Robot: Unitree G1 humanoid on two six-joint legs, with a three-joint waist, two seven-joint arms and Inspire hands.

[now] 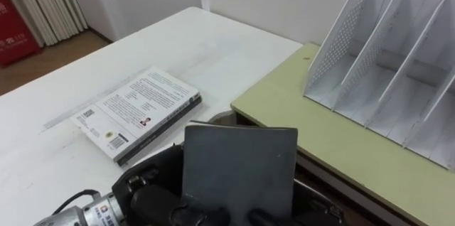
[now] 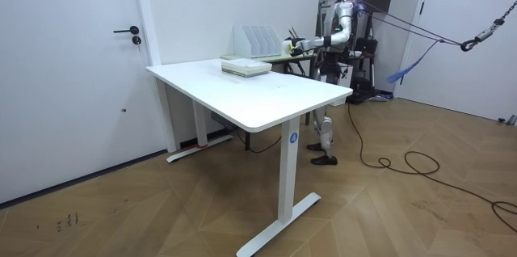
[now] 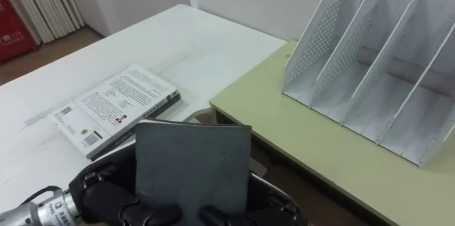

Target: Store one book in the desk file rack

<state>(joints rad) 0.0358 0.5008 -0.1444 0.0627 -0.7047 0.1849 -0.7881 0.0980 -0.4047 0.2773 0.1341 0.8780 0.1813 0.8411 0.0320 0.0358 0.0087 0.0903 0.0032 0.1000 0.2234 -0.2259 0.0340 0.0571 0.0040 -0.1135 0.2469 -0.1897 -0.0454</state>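
A white tabletop (image 1: pixel 213 48) carries a white-covered book (image 1: pixel 138 112) lying flat near its edge. Just beside it, a pale green tabletop (image 1: pixel 298 112) bears an upright white file rack (image 1: pixel 398 70).

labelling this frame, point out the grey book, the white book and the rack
grey book (image 1: pixel 238 165): left eye view, middle of its cover
white book (image 1: pixel 138 106): left eye view, middle of its cover
rack (image 1: pixel 343 41): left eye view, its perforated left wall
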